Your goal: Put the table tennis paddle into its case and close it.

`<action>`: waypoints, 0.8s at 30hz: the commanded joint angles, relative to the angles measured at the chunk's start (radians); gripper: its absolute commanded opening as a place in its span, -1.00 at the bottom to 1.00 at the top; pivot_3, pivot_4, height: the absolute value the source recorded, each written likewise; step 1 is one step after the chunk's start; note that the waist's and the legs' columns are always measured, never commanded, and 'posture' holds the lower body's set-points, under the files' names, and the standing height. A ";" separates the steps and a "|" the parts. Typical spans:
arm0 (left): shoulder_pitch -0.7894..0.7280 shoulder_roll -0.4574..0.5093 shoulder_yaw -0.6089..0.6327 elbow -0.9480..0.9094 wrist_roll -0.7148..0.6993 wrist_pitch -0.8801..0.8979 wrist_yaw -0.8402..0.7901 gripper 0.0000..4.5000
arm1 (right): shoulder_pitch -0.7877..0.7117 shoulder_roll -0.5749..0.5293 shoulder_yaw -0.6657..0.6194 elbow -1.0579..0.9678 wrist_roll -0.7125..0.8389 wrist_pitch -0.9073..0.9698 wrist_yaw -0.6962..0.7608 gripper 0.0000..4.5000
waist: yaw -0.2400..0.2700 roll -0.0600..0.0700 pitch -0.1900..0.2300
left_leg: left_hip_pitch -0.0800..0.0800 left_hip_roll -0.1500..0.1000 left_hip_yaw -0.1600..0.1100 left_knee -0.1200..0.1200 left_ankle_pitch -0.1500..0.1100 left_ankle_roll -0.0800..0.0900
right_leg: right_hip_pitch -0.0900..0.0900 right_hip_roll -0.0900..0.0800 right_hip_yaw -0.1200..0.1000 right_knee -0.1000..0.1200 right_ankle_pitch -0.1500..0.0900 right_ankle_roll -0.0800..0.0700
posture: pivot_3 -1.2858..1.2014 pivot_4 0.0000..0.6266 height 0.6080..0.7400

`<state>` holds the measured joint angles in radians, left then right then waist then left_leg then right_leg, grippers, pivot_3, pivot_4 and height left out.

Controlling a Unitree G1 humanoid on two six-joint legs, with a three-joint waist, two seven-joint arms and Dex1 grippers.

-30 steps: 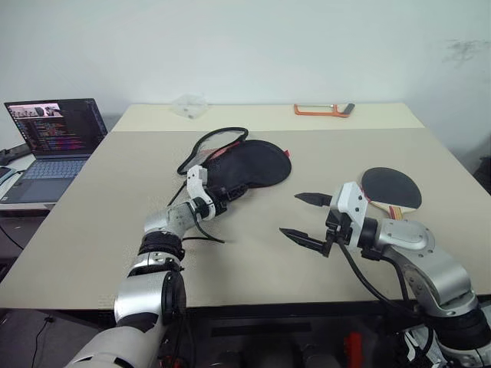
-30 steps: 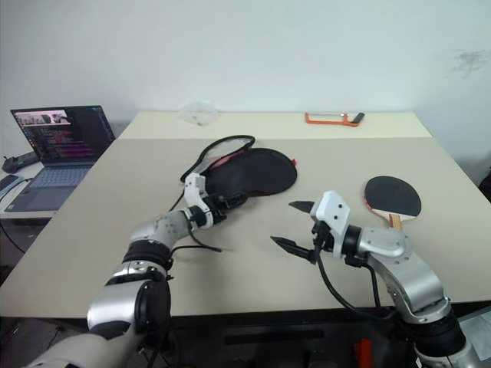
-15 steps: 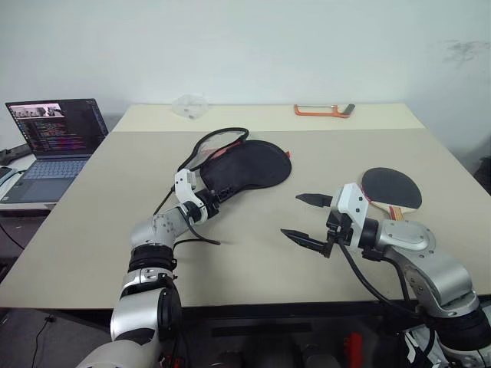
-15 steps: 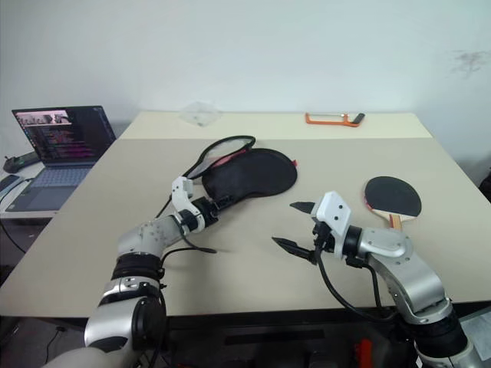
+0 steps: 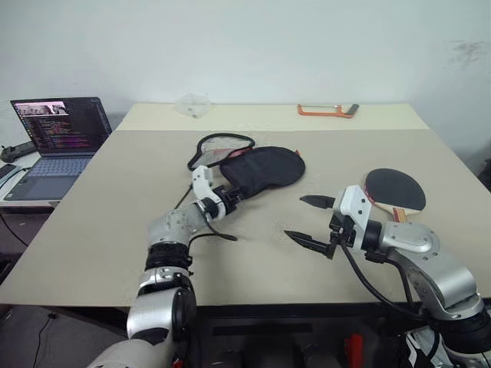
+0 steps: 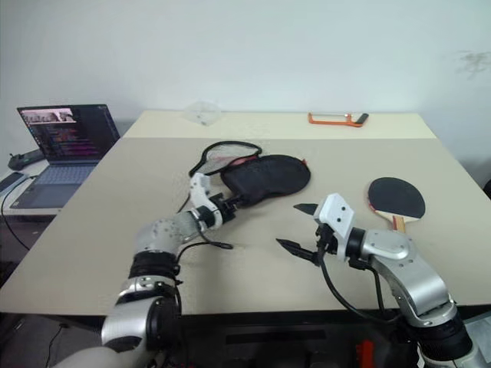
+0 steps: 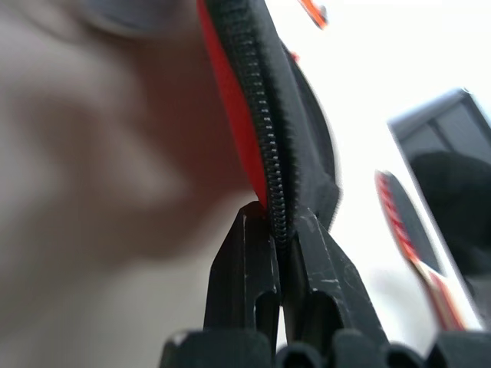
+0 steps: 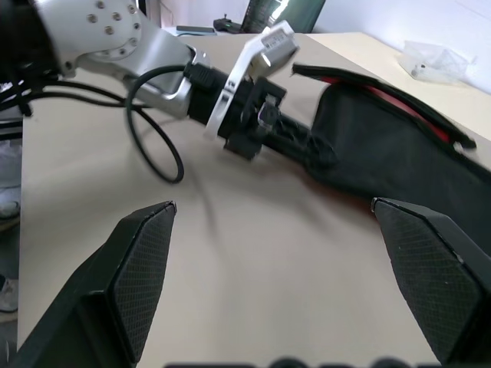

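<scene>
The case (image 5: 261, 169) lies just above the middle of the head view, a soft black pouch with red showing at its open zipper edge, and the left gripper (image 5: 232, 196) has its two fingers clamped tight on the near end of it; the left wrist view shows the zipper teeth and red lining pinched right between the black fingers (image 7: 249, 268). The table tennis paddle (image 5: 393, 190) sits flat at the right edge of the table (image 5: 115, 222), well apart from the case, black blade up, handle pointing toward the robot. The right gripper (image 5: 308, 221) hovers between the two, fingers spread wide and holding nothing. So the step in hand looks like steadying and positioning the case: the grip wants to stay on the one zipper lip so the mouth gapes, not on both layers, or the paddle will have nowhere to go. The case's open mesh flap lies behind it and could snag. Farther out, an orange-framed tool (image 5: 327, 110) at upper right, a clear plastic piece (image 5: 192, 103) at upper middle, and a laptop (image 5: 55, 138) at far left, all out of the way.
</scene>
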<state>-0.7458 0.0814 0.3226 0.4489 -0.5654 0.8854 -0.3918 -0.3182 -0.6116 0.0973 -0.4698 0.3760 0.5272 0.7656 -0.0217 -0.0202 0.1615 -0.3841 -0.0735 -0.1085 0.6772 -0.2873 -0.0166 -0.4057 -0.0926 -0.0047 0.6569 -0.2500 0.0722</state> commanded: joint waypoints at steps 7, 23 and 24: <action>0.048 -0.134 -0.071 -0.098 -0.027 0.048 0.073 -0.98 | 0.021 -0.065 -0.062 -0.024 0.010 -0.029 0.046 1.00 | 0.006 0.000 0.000 | 0.001 0.000 0.001 0.000 0.000 0.000 | 0.000 0.001 0.000 0.001 0.000 0.000 | 0.03 -0.52 1.00; 0.183 0.065 -0.276 -0.252 0.042 -0.004 -0.130 0.56 | 0.018 -0.095 -0.111 0.022 0.016 -0.025 0.057 1.00 | 0.009 0.000 0.000 | 0.001 0.000 0.001 0.000 0.000 0.000 | 0.001 0.001 0.000 0.000 0.000 0.000 | 0.03 -0.52 1.00; 0.204 0.102 -0.303 -0.268 0.065 -0.018 -0.151 0.72 | 0.017 -0.094 -0.113 0.022 0.019 -0.019 0.056 1.00 | 0.008 0.000 0.000 | 0.001 0.000 0.001 0.000 0.000 0.000 | 0.001 0.001 0.001 0.000 0.000 0.000 | 0.03 -0.52 1.00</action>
<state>-0.5673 0.1377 0.0383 0.2179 -0.5425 0.8924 -0.5224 -0.2885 -0.7000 0.0194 -0.4333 0.3771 0.5151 0.8243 -0.0140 -0.0202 0.1616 -0.3826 -0.0727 -0.1073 0.6766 -0.2873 -0.0168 -0.4050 -0.0918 -0.0034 0.6572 -0.2501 0.0720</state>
